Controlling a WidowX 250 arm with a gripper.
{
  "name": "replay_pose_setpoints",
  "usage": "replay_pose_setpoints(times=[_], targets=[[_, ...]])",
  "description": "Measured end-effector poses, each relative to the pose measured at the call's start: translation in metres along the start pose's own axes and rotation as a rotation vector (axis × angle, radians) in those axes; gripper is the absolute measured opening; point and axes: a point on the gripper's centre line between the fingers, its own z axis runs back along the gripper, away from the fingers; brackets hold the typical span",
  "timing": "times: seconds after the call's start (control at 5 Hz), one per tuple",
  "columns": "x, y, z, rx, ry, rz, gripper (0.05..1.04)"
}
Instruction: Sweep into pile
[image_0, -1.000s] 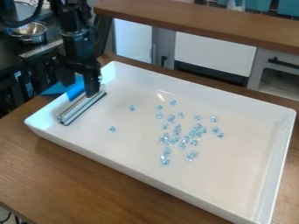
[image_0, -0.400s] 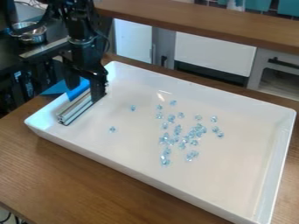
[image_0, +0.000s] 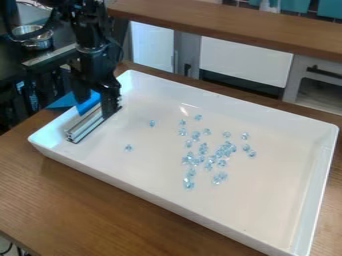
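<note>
The gripper (image_0: 95, 108) stands wide, over the metal bar (image_0: 84, 127) and blue piece (image_0: 89, 102) at one end of the tray (image_0: 234, 106). Beads (image_0: 204, 149) lie scattered farther out. Grasping seems in hand; next, close firmly, then sweep.

Tool (image_0: 95, 108) slightly lower beside metal bar (image_0: 85, 128)

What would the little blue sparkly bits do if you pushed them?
The blue bits look tiny, so they're probably light. They'd likely skid on the smooth, shiny tray. Their lumpy shapes might make them tumble instead of rolling far.
</note>
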Motion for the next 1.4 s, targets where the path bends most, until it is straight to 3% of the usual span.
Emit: replay_pose_setpoints(times=[0.4, 0.8, 1.0, 1.4], targets=[[-0.007, 0.002, -0.012, 0.009, 0.019, -0.014, 0.970], [-0.013, -0.004, -0.017, -0.026, 0.065, -0.016, 0.394], [-0.017, -0.018, -0.017, -0.042, 0.082, -0.039, 0.328], [-0.015, -0.065, -0.012, -0.031, 0.066, -0.057, 0.328]])
